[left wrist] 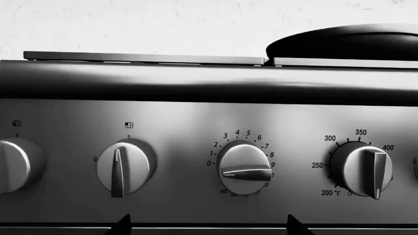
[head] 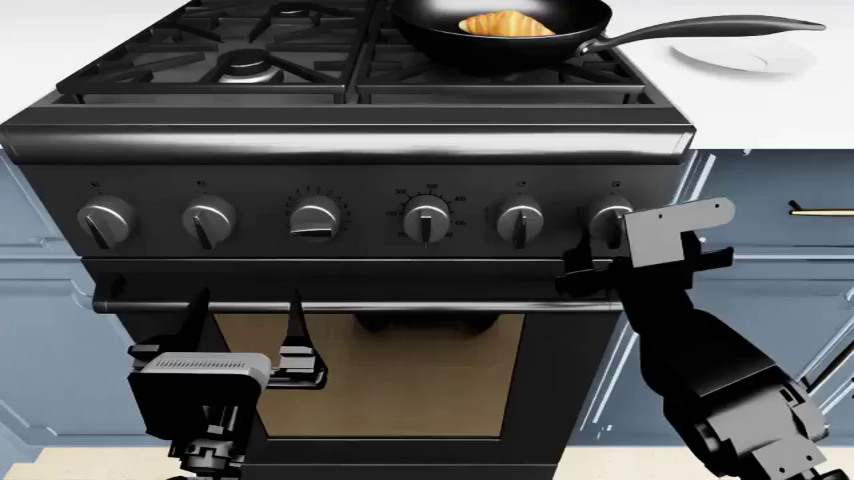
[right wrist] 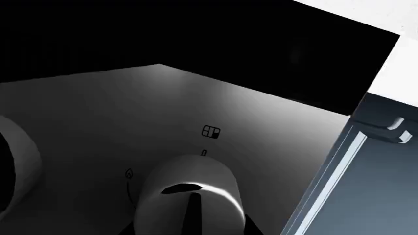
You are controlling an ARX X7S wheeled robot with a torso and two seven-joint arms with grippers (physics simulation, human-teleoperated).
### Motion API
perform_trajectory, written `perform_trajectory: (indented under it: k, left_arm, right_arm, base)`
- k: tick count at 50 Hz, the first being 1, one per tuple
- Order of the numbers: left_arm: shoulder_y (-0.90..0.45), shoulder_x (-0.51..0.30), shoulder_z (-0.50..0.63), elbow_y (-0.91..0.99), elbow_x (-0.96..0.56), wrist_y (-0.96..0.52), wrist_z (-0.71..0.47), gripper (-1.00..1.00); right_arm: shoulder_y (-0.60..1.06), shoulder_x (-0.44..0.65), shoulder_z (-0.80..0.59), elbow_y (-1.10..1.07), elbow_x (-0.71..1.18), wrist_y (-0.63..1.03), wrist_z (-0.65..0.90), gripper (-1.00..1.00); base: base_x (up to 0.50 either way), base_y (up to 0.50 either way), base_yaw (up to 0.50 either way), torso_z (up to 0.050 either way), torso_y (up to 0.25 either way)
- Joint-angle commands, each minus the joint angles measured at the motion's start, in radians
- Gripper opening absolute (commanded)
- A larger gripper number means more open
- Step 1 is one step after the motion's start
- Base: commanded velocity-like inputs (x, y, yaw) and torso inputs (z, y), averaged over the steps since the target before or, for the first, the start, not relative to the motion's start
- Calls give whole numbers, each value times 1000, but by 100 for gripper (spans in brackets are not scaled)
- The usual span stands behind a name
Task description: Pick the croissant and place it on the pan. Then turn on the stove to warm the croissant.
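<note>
- Head view: you see the croissant (head: 506,24) lying inside the pan (head: 501,32), which sits on the front right burner of the stove (head: 347,150); the pan handle reaches right, over the white surface (head: 747,110), toward a white plate (head: 745,52).
- Your left gripper (head: 247,320) hangs low in front of the oven window (head: 367,375), its jaws spread apart and holding nothing, with free room around them below the knob row.
- Your right gripper (head: 594,262) is at the rightmost knob (head: 611,222), close to the stove's right edge; from here you cannot tell how wide its jaws stand.
- Blue cabinet fronts (head: 781,260) stand on both sides of the stove.
- Left wrist view: you read what the head view cannot show. The timer knob (left wrist: 244,167) has numbers 0 to 9 and a 60 around it; the oven knob (left wrist: 365,169) has 200 °F, 250, 300, 350, 400. Small burner symbols stand above the two other knobs. The pan edge shows above the stove rim.
- Right wrist view: the rightmost knob fills the foreground, with a burner symbol and a flame mark near it; dark jaw tips show on both sides of it, but contact is not clear.
</note>
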State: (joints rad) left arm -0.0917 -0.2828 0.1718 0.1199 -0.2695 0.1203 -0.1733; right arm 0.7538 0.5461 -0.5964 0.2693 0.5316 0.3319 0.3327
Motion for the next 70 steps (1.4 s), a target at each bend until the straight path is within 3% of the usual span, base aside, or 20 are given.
perform_trajectory:
  k: [1, 70]
  left_arm:
    - [-1, -3, 5, -2, -2, 0, -4, 100]
    - [-9, -16, 26, -17, -12, 6, -25, 100]
  right_arm:
    - [22, 4, -40, -49, -60, 33, -26, -100]
    - [152, 32, -223, -81, -210, 174, -115, -100]
  base:
    - [0, 0, 0, 0, 0]
    - [6, 1, 6, 0, 0]
